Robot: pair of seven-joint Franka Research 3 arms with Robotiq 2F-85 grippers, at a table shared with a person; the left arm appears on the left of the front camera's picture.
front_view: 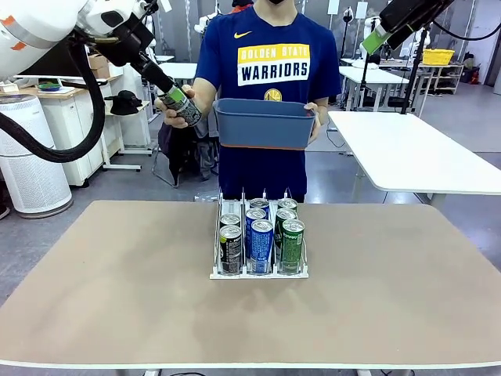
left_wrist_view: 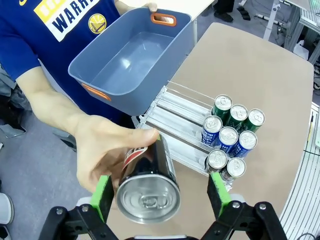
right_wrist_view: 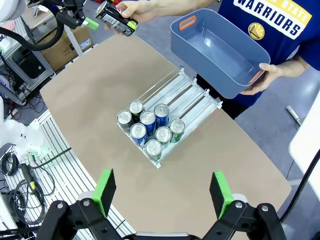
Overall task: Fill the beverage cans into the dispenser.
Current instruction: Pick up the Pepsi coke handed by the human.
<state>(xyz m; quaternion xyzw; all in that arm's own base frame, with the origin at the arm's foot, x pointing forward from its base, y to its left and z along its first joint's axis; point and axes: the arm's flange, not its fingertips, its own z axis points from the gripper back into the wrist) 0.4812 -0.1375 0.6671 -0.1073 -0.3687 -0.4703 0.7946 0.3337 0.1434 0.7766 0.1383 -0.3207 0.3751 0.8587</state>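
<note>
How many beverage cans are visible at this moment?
9. Eight stand in the dispenser: black lane two, blue lane three, green lane three. The ninth can is in the person's hand, between the open left gripper fingers.

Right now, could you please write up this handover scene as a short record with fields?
dispenser: on the table, three lanes
cans in dispenser: eight; two black-and-yellow, three blue, three green
black can: held by the person's hand, lying between the left gripper's pads
left gripper: open, pads on either side of the can, not closed on it
right gripper: open, raised above the table, holding nothing
blue bin: empty, held by the person's other hand
</note>
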